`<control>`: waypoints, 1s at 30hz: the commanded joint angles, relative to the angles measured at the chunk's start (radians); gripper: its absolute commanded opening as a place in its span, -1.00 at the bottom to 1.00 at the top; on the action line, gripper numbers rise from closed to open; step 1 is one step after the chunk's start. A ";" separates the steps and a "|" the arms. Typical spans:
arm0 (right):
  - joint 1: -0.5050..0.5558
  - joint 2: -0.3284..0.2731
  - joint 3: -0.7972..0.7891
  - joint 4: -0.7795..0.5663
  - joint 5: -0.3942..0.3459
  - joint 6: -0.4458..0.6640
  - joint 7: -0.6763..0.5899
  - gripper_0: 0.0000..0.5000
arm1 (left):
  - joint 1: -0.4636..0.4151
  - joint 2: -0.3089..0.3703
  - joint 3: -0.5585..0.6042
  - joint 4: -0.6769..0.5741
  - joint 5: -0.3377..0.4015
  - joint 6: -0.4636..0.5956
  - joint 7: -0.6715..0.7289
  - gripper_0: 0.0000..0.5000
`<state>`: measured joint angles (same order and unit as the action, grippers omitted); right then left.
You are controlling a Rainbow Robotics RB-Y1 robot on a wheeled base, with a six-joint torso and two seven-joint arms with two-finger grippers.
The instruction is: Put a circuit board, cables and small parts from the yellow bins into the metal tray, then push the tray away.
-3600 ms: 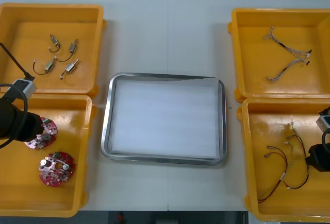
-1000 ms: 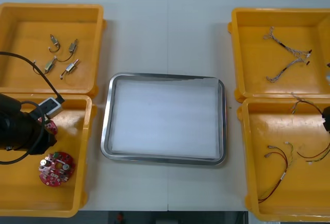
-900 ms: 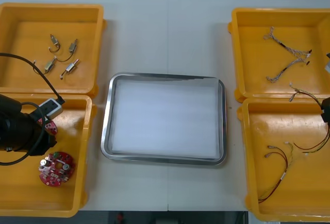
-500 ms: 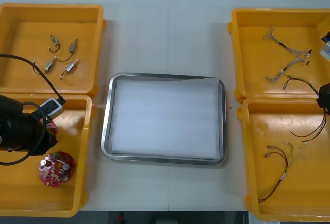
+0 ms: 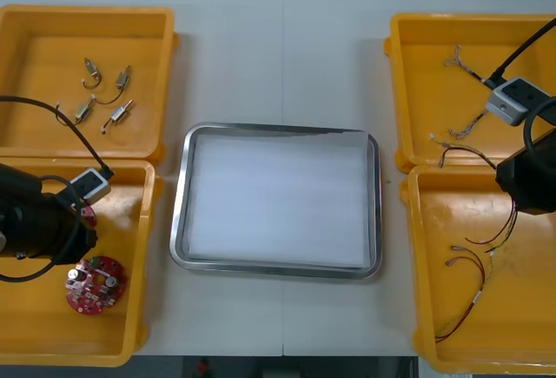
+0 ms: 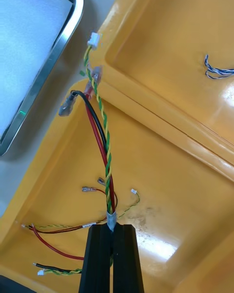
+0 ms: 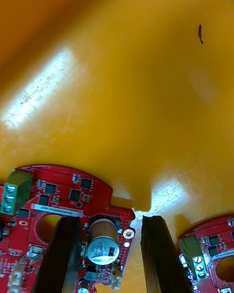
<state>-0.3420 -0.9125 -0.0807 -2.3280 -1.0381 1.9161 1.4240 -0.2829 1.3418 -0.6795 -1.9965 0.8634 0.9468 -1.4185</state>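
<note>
Pinching cable (image 6: pixel 100 136), right claw (image 6: pixel 112 234); left claw (image 7: pixel 109 220) astride circuit board (image 7: pixel 58 195).

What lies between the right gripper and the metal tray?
In the front view, the near right yellow bin's wall, then bare table. The right gripper holds a red and yellow cable whose ends hang above that bin's rim.

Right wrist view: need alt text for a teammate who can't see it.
The right gripper, black fingers shut, holds a thin red, black and yellow cable over a yellow plastic bin where similar cables lie. Its free ends reach toward the corner of the shiny metal tray.
</note>
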 commanded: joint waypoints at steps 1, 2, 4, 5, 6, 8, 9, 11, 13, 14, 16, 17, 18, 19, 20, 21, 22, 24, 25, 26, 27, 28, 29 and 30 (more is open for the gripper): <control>-0.025 -0.040 0.013 -0.036 -0.005 0.004 0.018 -1.00 | -0.027 -0.004 -0.028 0.005 -0.020 -0.016 -0.105 0.44; -0.023 -0.040 0.015 -0.036 -0.005 0.004 0.018 -1.00 | -0.027 -0.003 -0.029 0.005 -0.023 -0.016 -0.105 0.44; -0.025 -0.040 0.016 -0.036 -0.005 0.004 0.018 -1.00 | -0.027 -0.001 -0.032 0.005 -0.026 -0.016 -0.105 0.46; -0.025 -0.040 0.016 -0.036 -0.005 0.004 0.018 -1.00 | -0.025 0.002 -0.032 0.005 -0.024 -0.016 -0.103 0.46; -0.025 -0.040 0.016 -0.036 -0.005 0.004 0.018 -1.00 | -0.025 0.002 -0.032 0.005 -0.023 -0.016 -0.105 0.46; -0.025 -0.040 0.016 -0.036 -0.005 0.004 0.018 -1.00 | -0.027 0.003 -0.032 0.005 -0.020 -0.016 -0.105 0.44; -0.025 -0.040 0.016 -0.036 -0.005 0.004 0.018 -1.00 | -0.025 0.002 -0.031 0.005 -0.020 -0.016 -0.105 0.39; -0.025 -0.040 0.016 -0.036 -0.005 0.004 0.018 -1.00 | -0.027 0.003 -0.032 0.007 -0.020 -0.016 -0.105 -0.02; -0.025 -0.040 0.016 -0.036 -0.005 0.004 0.018 -1.00 | -0.027 0.003 -0.032 0.007 -0.020 -0.016 -0.103 -0.78; -0.025 -0.040 0.016 -0.036 -0.005 0.004 0.018 -1.00 | -0.029 0.005 -0.032 0.007 -0.020 -0.016 -0.102 -0.99; -0.025 -0.040 0.016 -0.036 -0.005 0.004 0.018 -1.00 | -0.029 0.007 -0.031 0.007 -0.023 -0.020 -0.100 -1.00; -0.025 -0.040 0.016 -0.036 -0.005 0.004 0.018 -1.00 | -0.029 0.007 -0.031 0.007 -0.024 -0.025 -0.100 -1.00; -0.025 -0.040 0.016 -0.036 -0.005 0.004 0.018 -1.00 | -0.029 0.007 -0.032 0.007 -0.024 -0.025 -0.100 -1.00; -0.025 -0.040 0.016 -0.036 -0.005 0.004 0.018 -1.00 | -0.029 0.007 -0.031 0.008 -0.024 -0.028 -0.099 -1.00; -0.025 -0.040 0.016 -0.036 -0.005 0.004 0.018 -1.00 | -0.030 0.007 -0.032 0.008 -0.024 -0.028 -0.097 -1.00; -0.025 -0.040 0.016 -0.036 -0.005 0.004 0.018 -1.00 | -0.032 0.007 -0.032 0.008 -0.024 -0.028 -0.096 -1.00; -0.025 -0.040 0.016 -0.036 -0.005 0.004 0.018 -1.00 | -0.035 0.008 -0.032 0.008 -0.024 -0.028 -0.094 -1.00; -0.025 -0.040 0.016 -0.036 -0.005 0.004 0.018 -1.00 | -0.044 0.014 -0.032 0.005 -0.017 -0.026 -0.092 -1.00; -0.025 -0.040 0.016 -0.036 -0.005 0.004 0.018 -1.00 | -0.055 0.023 -0.032 0.001 -0.001 -0.023 -0.088 -1.00; -0.025 -0.040 0.016 -0.036 -0.005 0.004 0.018 -1.00 | -0.070 0.033 -0.032 -0.002 0.023 -0.010 -0.083 -1.00; -0.025 -0.040 0.016 -0.036 -0.005 0.004 0.018 -1.00 | -0.088 0.040 -0.031 -0.008 0.045 0.009 -0.080 -1.00; -0.025 -0.040 0.016 -0.036 -0.005 0.004 0.018 -1.00 | -0.098 0.043 -0.031 -0.011 0.055 0.018 -0.079 -1.00; -0.025 -0.040 0.016 -0.036 -0.005 0.004 0.018 -1.00 | -0.113 0.051 -0.023 -0.019 0.069 0.043 -0.074 -1.00; -0.025 -0.040 0.016 -0.036 -0.005 0.004 0.018 -1.00 | -0.122 0.059 -0.011 -0.028 0.081 0.070 -0.069 -1.00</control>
<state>-0.3420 -0.9128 -0.0746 -2.3371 -1.0388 1.9161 1.4240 -0.3342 1.3449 -0.6953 -1.9937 0.9080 0.9589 -1.4190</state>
